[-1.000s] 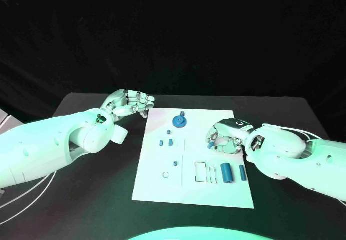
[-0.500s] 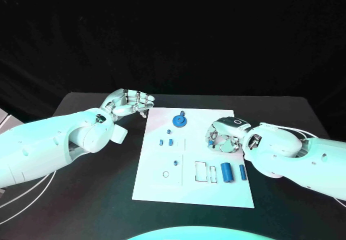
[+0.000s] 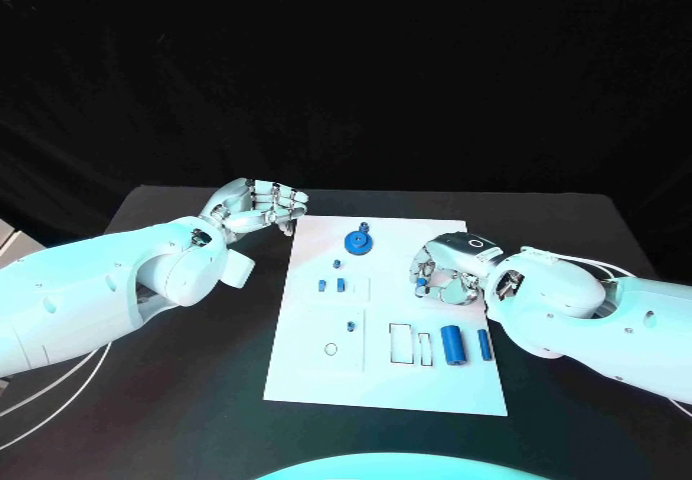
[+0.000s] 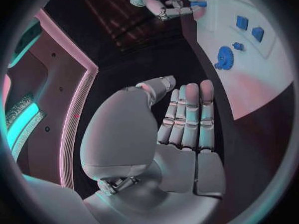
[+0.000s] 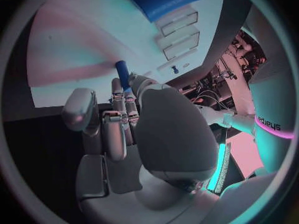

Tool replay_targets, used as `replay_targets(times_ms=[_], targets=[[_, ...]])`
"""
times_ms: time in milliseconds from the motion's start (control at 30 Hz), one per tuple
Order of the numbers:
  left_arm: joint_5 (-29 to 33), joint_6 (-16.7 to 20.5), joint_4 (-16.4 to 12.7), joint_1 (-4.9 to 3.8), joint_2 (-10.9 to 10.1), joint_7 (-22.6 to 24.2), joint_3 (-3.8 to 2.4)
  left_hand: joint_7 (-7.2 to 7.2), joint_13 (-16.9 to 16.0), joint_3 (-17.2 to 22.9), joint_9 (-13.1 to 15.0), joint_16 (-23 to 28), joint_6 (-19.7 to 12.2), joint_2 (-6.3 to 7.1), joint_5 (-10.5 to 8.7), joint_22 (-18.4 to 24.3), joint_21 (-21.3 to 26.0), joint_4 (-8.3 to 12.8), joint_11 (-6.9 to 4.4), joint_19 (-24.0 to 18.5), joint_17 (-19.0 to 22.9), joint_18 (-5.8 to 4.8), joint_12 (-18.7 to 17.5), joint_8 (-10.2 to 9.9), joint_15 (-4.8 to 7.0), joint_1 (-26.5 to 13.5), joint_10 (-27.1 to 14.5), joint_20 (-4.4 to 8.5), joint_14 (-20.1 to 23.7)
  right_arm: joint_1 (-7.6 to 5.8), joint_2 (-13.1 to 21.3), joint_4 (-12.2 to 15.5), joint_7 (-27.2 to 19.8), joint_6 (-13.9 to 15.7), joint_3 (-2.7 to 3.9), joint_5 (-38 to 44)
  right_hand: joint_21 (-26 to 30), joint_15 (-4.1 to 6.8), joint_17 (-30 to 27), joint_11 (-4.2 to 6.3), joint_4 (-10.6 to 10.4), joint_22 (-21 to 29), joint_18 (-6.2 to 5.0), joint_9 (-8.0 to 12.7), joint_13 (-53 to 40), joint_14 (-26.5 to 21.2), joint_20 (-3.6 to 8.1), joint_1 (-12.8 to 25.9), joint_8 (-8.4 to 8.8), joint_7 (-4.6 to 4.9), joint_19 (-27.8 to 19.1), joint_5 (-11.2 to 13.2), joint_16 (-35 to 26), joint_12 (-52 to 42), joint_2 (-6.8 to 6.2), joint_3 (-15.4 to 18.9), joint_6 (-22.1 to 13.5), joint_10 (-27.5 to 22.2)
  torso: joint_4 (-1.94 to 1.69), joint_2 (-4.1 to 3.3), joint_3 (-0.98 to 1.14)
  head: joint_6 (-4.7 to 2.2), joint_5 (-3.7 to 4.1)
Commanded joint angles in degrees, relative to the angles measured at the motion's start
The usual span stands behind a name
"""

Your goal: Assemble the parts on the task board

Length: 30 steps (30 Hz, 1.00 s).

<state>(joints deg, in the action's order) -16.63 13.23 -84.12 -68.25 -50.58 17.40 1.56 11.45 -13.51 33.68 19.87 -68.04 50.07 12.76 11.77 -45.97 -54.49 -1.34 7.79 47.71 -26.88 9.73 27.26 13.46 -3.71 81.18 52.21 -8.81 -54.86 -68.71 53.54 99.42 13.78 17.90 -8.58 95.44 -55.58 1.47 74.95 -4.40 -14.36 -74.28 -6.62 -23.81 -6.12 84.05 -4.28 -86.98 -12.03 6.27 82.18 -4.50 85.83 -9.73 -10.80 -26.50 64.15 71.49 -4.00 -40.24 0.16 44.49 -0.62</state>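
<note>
Right hand (image 3: 444,275) pinches a blue peg (image 5: 122,73); "sharpa" legible on the robot's arm.

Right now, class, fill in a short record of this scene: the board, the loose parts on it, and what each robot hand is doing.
board: white rectangular task board on the black table
gear: round blue gear near the board's far edge
cylinder: blue cylinder lying near the board's right edge
left robot hand: empty, fingers apart, off the board's far left corner
right robot hand: above the board's right edge, pinching a small blue peg
</note>
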Motion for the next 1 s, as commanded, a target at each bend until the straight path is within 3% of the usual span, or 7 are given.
replay_targets(times_ms=[33,300,500,667,900,1000], targets=[[0.3,-0.7,0.0,0.02,0.1,0.3,-0.05,-0.07,0.1,-0.3,0.0,0.3,-0.2,-0.69,0.34,0.1,0.3,0.1,-0.01,-0.1,0.1,0.82,0.3,0.2,0.03,0.1,-0.3,-0.31,0.3,-0.04,0.4,1.1,-0.4,3.5,0.08,0.4,-0.2,0.44,5.1,2.03,3.3,-0.1,0.85,-0.7,-0.3,3.9,0.46,-1.2,-0.34,0.23,0.1,0.1,0.2,0.4,0.66,-3.2,0.1,2.7,-0.03,-0.02,0.04,-0.11,-0.08],[0.3,-0.8,0.2,0.03,0.5,0.4,-0.05,0.0,0.1,-0.5,-0.1,0.2,-0.3,-0.63,0.3,0.1,0.4,0.1,0.04,-0.1,0.1,0.8,0.4,0.2,-0.01,0.0,-0.4,-0.34,0.3,-1.93,2.1,6.1,-1.2,6.3,0.48,-3.5,-0.3,0.42,5.0,1.94,5.2,-0.4,0.86,-1.1,-0.8,3.9,0.52,-1.1,-0.57,0.49,0.0,-0.6,0.2,0.8,-0.5,-4.2,-0.1,2.9,-0.11,-0.04,-0.06,-0.07,-0.15],[0.3,-0.9,0.3,0.06,0.7,0.5,-0.05,0.0,0.1,-0.5,-0.1,0.2,-0.3,-0.63,0.3,0.1,0.4,0.1,0.04,-0.1,0.1,0.8,0.4,0.2,-0.01,0.0,-0.4,-0.34,0.3,-2.04,1.1,9.3,-2.1,7.6,0.54,-4.9,-0.3,0.4,4.9,1.91,5.5,-0.5,0.86,-1.2,-0.9,3.8,0.52,-0.9,-0.57,0.53,0.0,-0.9,0.2,0.9,-0.7,-4.5,-0.1,2.9,0.05,0.0,0.01,0.1,-0.67],[0.4,-1.0,0.4,0.08,0.9,0.6,-0.05,0.01,0.1,-0.5,-0.1,0.2,-0.4,-0.63,0.3,0.1,0.4,0.1,0.04,-0.1,0.1,0.8,0.4,0.2,-0.02,0.0,-0.4,-0.35,0.3,-0.66,-1.6,9.9,-3.0,8.5,0.47,-4.8,-0.1,0.38,4.8,1.88,5.7,-0.5,0.84,-1.2,-1.0,3.8,0.51,-0.8,-0.52,0.57,0.0,-1.0,0.1,1.0,-0.8,-4.6,-0.2,2.9,0.07,0.03,-0.02,0.15,-0.79],[0.5,-1.1,0.4,0.13,1.1,0.6,-0.05,0.01,0.1,-0.5,-0.1,0.2,-0.4,-0.63,0.3,0.1,0.4,0.1,0.04,-0.1,0.1,0.8,0.4,0.2,-0.02,0.0,-0.4,-0.35,0.3,2.83,-6.6,8.4,-4.4,9.0,0.09,-3.8,0.1,0.33,4.8,1.8,6.1,-0.4,0.81,-1.2,-1.1,3.8,0.5,-0.6,-0.42,0.66,-0.1,-1.2,0.1,1.2,-0.91,-5.0,-0.4,2.8,-0.13,-0.04,-0.02,0.05,-1.16],[0.5,-1.1,0.4,0.14,1.1,0.6,-0.05,0.0,0.1,-0.5,-0.1,0.2,-0.4,-0.65,0.31,0.1,0.4,0.1,0.04,0.0,0.1,0.81,0.4,0.2,-0.03,0.0,-0.4,-0.36,0.3,4.47,-8.2,7.7,-4.6,9.0,0.02,-3.1,0.3,0.31,4.6,1.77,6.2,-0.4,0.77,-1.2,-1.2,3.8,0.48,-0.5,-0.38,0.69,-0.2,-1.2,0.1,1.2,-0.94,-5.1,-0.5,2.8,-0.02,-0.09,-0.04,0.12,-1.66]])
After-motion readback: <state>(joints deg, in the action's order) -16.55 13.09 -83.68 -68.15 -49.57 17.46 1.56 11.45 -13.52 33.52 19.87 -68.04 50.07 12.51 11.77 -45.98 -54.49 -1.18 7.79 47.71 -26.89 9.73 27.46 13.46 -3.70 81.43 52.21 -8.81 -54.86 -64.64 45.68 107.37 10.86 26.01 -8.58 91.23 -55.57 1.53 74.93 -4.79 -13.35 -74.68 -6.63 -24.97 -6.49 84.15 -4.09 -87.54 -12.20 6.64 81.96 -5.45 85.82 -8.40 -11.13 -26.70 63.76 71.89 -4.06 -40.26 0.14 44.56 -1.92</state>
